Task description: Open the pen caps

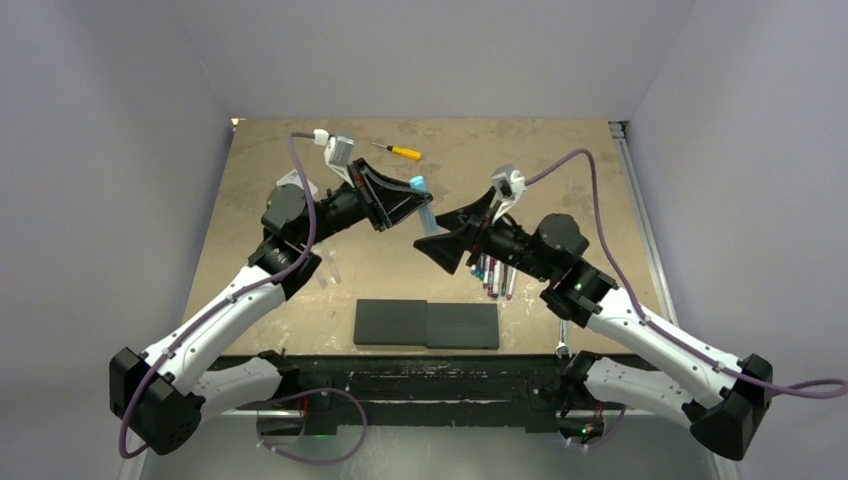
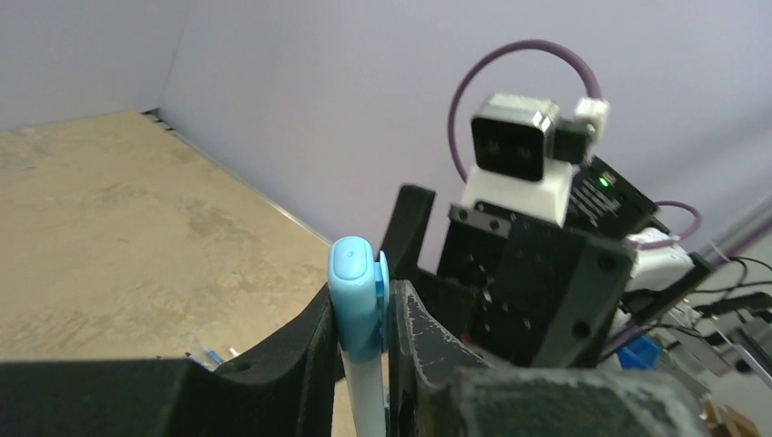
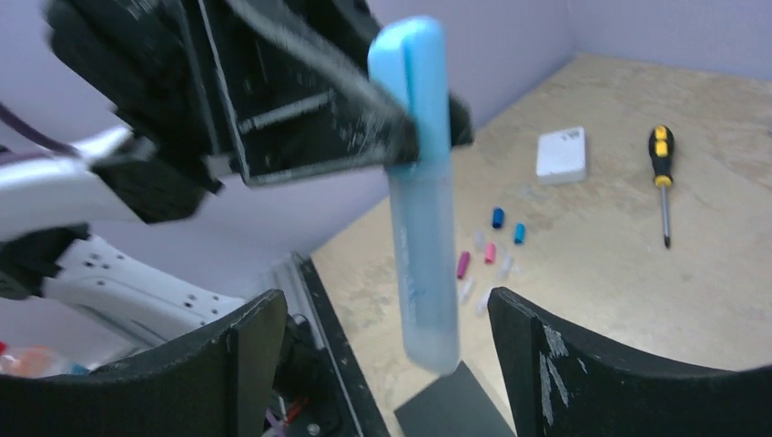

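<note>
My left gripper is shut on a light blue pen and holds it up above the table. In the left wrist view the fingers squeeze the pen just at its light blue cap, which is still on. My right gripper is open right beside it. In the right wrist view the pen's barrel hangs down between my spread right fingers, touching neither. Several capped pens lie under the right wrist. Loose blue, pink and magenta caps lie on the table.
A yellow-handled screwdriver lies at the back. A black pad lies at the near edge and a small wrench to its right. A white box and a black-and-yellow screwdriver lie beyond the loose caps.
</note>
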Available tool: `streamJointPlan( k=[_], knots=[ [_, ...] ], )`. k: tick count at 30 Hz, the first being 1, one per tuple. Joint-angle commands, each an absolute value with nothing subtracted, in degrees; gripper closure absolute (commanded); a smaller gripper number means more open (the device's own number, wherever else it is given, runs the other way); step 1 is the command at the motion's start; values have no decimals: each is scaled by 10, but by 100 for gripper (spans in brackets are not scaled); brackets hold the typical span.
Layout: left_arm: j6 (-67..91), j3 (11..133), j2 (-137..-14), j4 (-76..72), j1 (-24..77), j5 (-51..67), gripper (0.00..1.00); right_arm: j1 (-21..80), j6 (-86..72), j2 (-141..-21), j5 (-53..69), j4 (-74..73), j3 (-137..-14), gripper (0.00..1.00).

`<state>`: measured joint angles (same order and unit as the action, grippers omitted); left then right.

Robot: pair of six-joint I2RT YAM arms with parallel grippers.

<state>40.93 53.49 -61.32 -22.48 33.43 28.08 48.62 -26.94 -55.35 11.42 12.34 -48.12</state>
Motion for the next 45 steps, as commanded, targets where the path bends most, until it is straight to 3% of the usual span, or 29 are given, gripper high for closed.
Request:
streamJointPlan(
  k=[1, 6, 14, 23, 33, 36, 39, 40, 45],
  knots=[
    [509, 503, -622, -390, 333, 361, 100, 410, -370, -536, 256, 234, -468, 18],
    [593, 478, -638, -508, 333, 398, 100, 347, -465, -551, 375, 348, -445, 35],
    [596, 473, -636, -516, 332, 394, 100, 347, -484, -579, 420, 391, -455, 36],
    [589, 470, -643, -514, 333, 388, 100, 348, -534, -617, 436, 439, -462, 58],
    [558, 468, -640, -482, 333, 378, 100, 363, -558, -645, 427, 454, -475, 60],
    [553, 469, -641, -474, 334, 377, 100, 372, -541, -646, 416, 434, -480, 72],
    [548, 468, -640, -470, 334, 376, 100, 375, -530, -644, 405, 423, -477, 96],
    [548, 469, -639, -468, 333, 376, 100, 375, -524, -641, 399, 415, -477, 100],
    [528, 490, -623, -417, 332, 336, 100, 377, -447, -608, 348, 330, -470, 100]
  ],
)
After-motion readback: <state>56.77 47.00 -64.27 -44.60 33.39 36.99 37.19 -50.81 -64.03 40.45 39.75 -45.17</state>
